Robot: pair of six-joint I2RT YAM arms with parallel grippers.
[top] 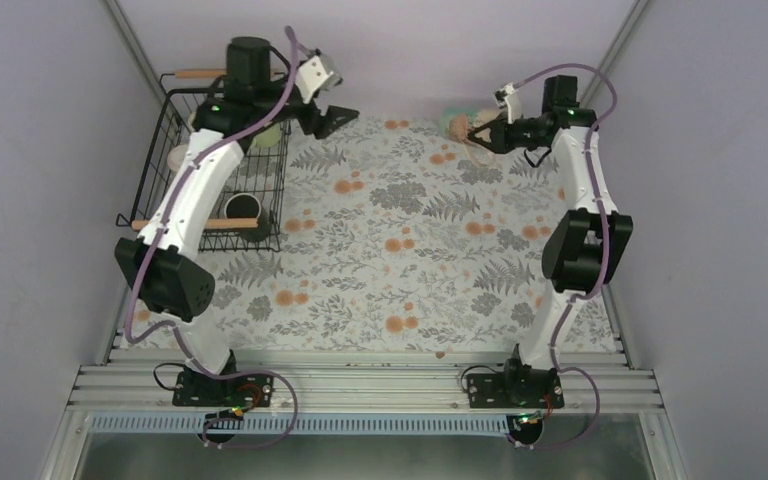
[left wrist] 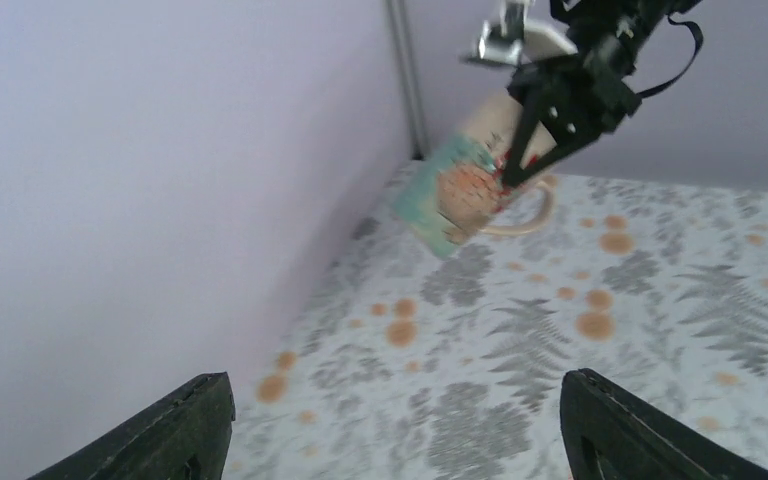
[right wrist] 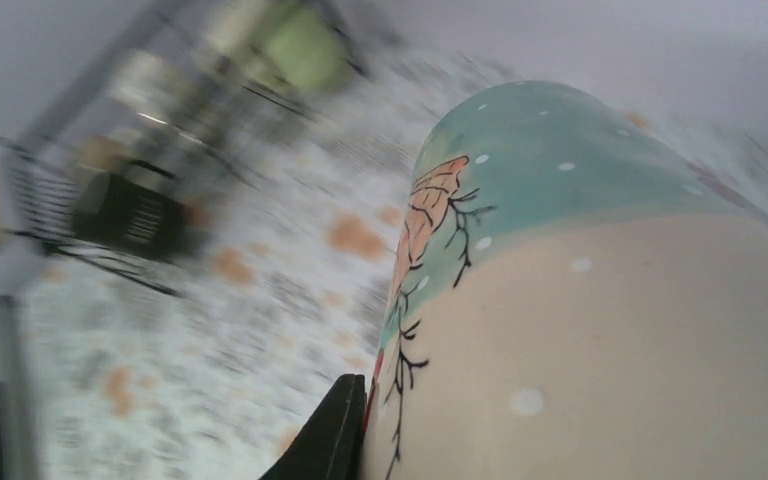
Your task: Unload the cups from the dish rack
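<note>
The dish rack (top: pixel 165 120) stands at the far left, with a black mug (top: pixel 243 207), a pale green mug (top: pixel 265 135) and a cream mug (top: pixel 178 157) in it. My left gripper (top: pixel 335 118) is open and empty above the table, just right of the rack; its fingers (left wrist: pixel 185 430) stand wide apart. My right gripper (top: pixel 482 135) is shut on a cream and teal mug (top: pixel 457 125) at the far right, held tilted above the table. The left wrist view shows that mug (left wrist: pixel 465 190) hanging from the right gripper (left wrist: pixel 535 150). It fills the right wrist view (right wrist: pixel 580 300), beside one finger (right wrist: pixel 335 440).
Pale lavender walls close in the table on the left, back and right. The floral tablecloth (top: pixel 400 250) covers the table. In the right wrist view the rack (right wrist: pixel 50 190) is blurred at the upper left, with the black mug (right wrist: pixel 130 210) and the green mug (right wrist: pixel 305 45).
</note>
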